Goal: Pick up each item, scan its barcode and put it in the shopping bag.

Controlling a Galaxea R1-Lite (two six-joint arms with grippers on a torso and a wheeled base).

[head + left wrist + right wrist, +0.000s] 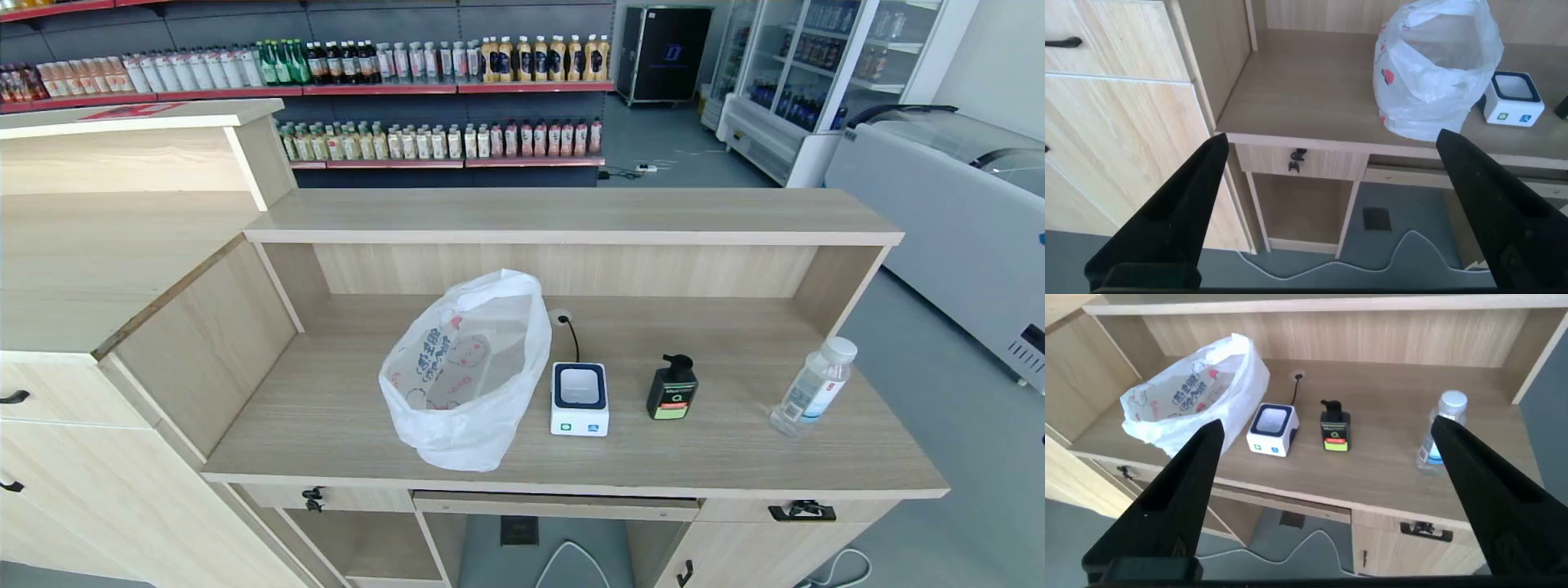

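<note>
Both pairs of jaws are spread wide and hold nothing. The left gripper (1333, 137) hangs off the near left corner of the counter (326, 408). The right gripper (1327, 423) hangs off its near edge, well apart from every item.

The shopping bag (465, 371) slumps left of centre, and the left jaws are the nearer pair to it. It is limp plastic, so an item dropped at its rim could probably fold the mouth shut or slide back out.

The water bottle (812, 386) stands upright at the far right, close to the counter's right end and to the right of the right jaws. It is tall and light, so a glancing finger would likely tip it off that end.

The scanner (580, 398) sits just right of the bag. The pump bottle (673, 388) stands near the scanner's right side, ahead of the right jaws. Wide fingers closing there might shove the scanner.
</note>
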